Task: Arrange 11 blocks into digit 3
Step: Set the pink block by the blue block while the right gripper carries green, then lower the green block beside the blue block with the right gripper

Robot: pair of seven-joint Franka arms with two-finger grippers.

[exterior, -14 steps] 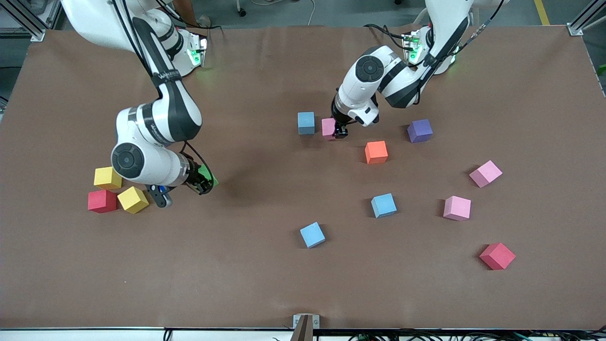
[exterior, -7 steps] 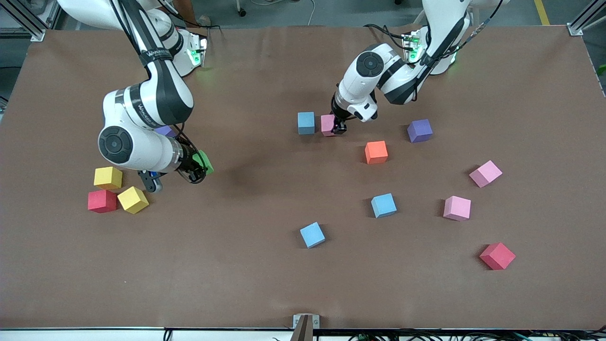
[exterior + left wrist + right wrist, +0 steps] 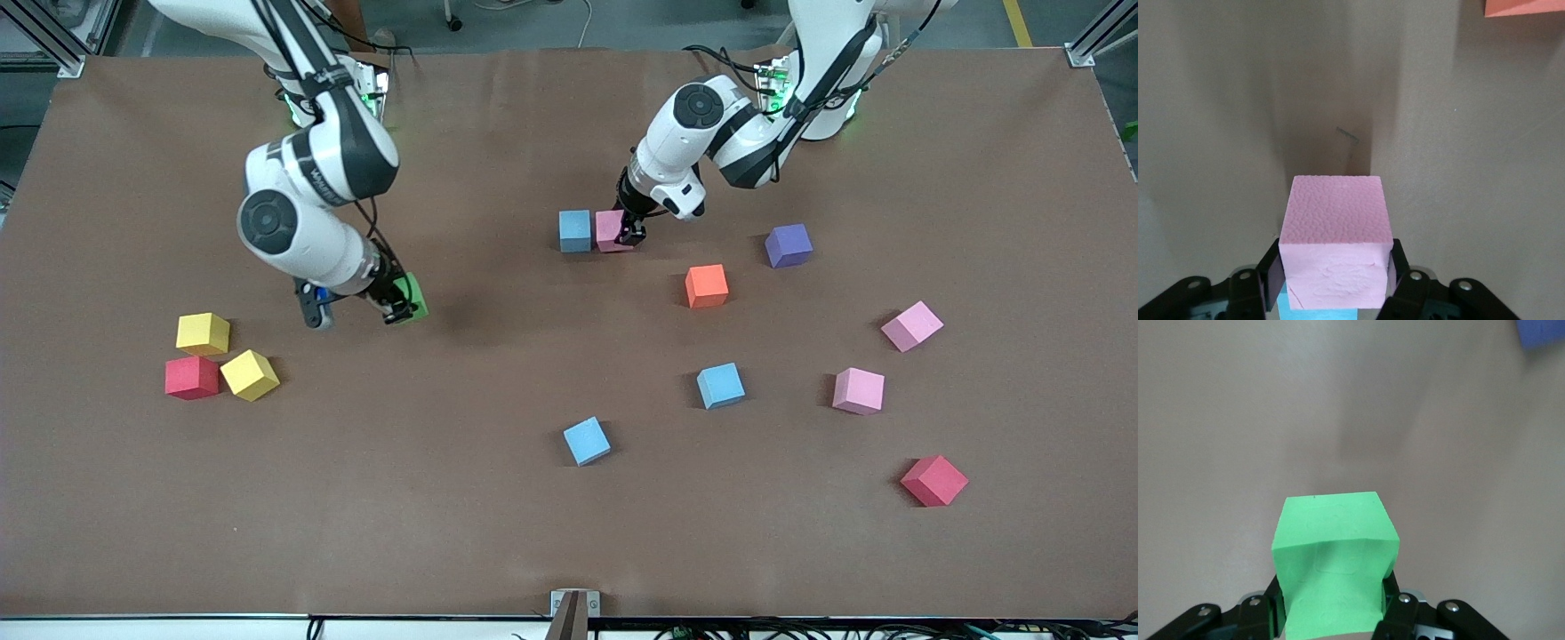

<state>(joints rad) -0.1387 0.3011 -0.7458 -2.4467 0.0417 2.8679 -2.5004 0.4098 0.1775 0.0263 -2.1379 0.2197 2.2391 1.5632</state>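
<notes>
yellow and red cluster: two yellow blocks [image 3: 203, 333] [image 3: 250, 374] and a red block [image 3: 191, 377] sit bunched at mid-left of the front frame, touching or nearly so; a grip here looks awkward without first separating them

right gripper [image 3: 397, 306]: clamped on a green block [image 3: 412, 297] at centre-left of the front frame, over bare table; in the right wrist view the fingers [image 3: 1386, 583] pinch two facing sides of the green block [image 3: 1333, 560]

handling: the cubes look matte, light and foam-like, pebbled in the left wrist view; probably slightly yielding, not slippery, not fragile; flat facing sides are the place to hold

digit 3: barely begun; a blue block [image 3: 575, 230] in the upper middle has a pink block [image 3: 610, 230] set just beside it, seemingly touching

left gripper [image 3: 629, 233]: closed on that pink block [image 3: 1335, 247], low at the table; blue shows under it in the left wrist view

loose blocks: orange [image 3: 707, 285], purple [image 3: 789, 245], two blue [image 3: 587, 441] [image 3: 720, 385], two pink [image 3: 859, 390] [image 3: 912, 325] and a red [image 3: 933, 481], all well apart across the right half

open room: wide bare table [image 3: 498, 498] along the bottom and centre; edges are distant from every block; the orange one stands near the growing row
</notes>
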